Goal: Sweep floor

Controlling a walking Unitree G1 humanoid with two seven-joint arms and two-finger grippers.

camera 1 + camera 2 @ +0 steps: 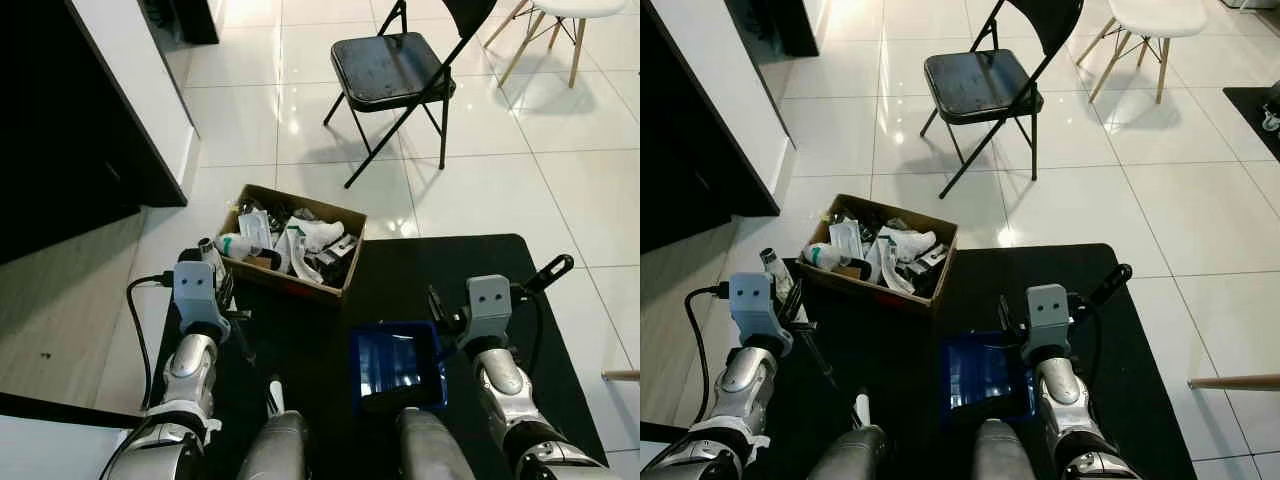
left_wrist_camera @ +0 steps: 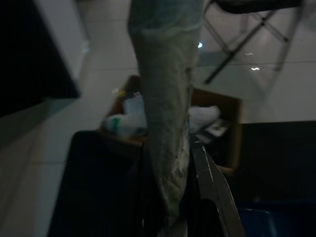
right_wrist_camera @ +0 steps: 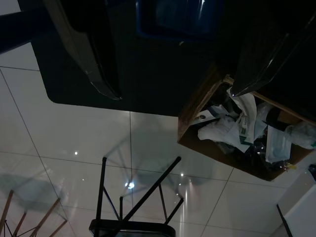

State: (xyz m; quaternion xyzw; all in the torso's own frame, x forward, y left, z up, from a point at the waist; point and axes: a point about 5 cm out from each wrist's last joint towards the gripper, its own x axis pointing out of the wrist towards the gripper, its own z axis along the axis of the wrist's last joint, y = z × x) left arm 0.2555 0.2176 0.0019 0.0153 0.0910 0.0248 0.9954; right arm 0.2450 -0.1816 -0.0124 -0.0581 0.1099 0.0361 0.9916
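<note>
Presently the left tool (image 1: pixel 215 262) is clenched on a pale broom handle (image 2: pixel 165 123) held upright, while the right tool (image 3: pixel 173 54), fingers spread and empty, hovers over the blue dustpan (image 1: pixel 397 365) on the black mat (image 1: pixel 470 265). Cardboard box (image 1: pixel 290 245) of rubbish sits just ahead (likely where sweepings go), so the floor (image 1: pixel 480 170) is probably not yet swept.

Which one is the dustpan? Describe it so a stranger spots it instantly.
Find the black mat on the white tiled floor. Near the mat's near edge, beside the right gripper, lies the blue dustpan. Unlike the brown cardboard box of trash, it is glossy, blue and holds nothing.
</note>
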